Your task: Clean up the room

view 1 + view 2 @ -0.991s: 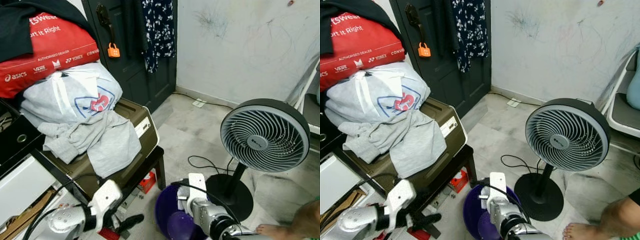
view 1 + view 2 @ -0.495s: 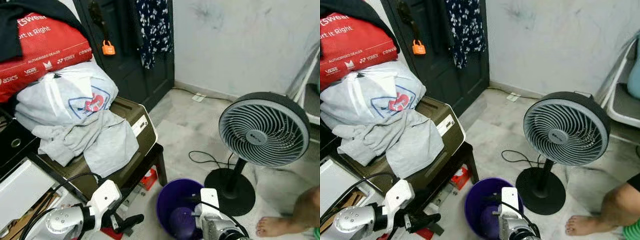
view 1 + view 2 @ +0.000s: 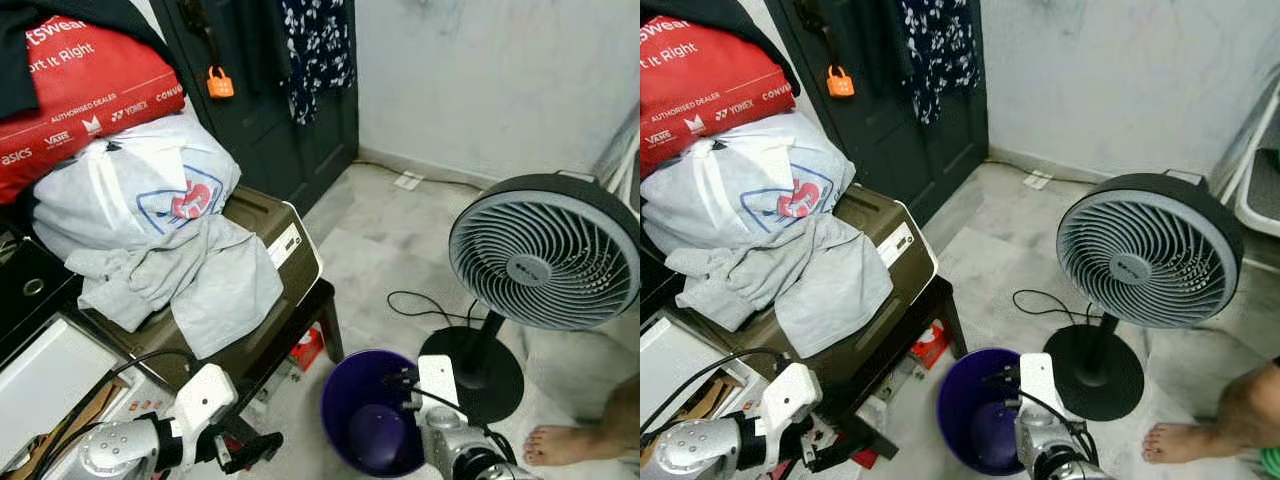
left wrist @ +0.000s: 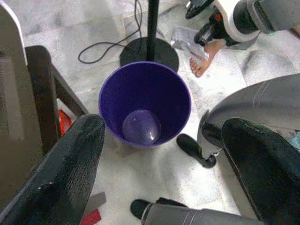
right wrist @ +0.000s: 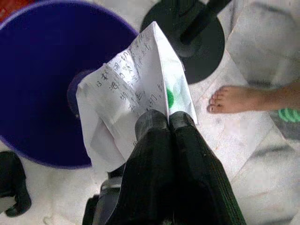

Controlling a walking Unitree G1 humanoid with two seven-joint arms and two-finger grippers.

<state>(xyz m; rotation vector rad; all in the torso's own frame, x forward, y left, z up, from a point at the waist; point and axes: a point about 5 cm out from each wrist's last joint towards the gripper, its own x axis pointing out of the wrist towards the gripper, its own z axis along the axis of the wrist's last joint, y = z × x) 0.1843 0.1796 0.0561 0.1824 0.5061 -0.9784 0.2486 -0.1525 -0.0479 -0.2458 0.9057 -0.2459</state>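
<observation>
A purple bin (image 3: 362, 437) stands on the floor between the black stool and the fan, with nothing in it in the left wrist view. My right gripper (image 5: 166, 123) is shut on a folded white paper (image 5: 136, 79) with handwriting and a green mark. It holds the paper just above the bin's rim (image 5: 33, 159), on the side toward the fan base. My right arm (image 3: 440, 415) rises at the bin's right edge. My left gripper (image 4: 161, 129) is open, low beside the stool, looking down on the bin (image 4: 145, 108).
A standing fan (image 3: 545, 262) with a black round base (image 5: 187, 28) and a floor cable (image 3: 420, 305) is right of the bin. A person's bare foot (image 3: 560, 445) is near the base. Grey clothes (image 3: 195, 285) and bags lie heaped on a brown case on the stool (image 3: 325, 310).
The head view has shifted a little. My right wrist has gone from over the bin's middle to its right rim, so more of the bin shows. The left gripper sits at about the same height.
</observation>
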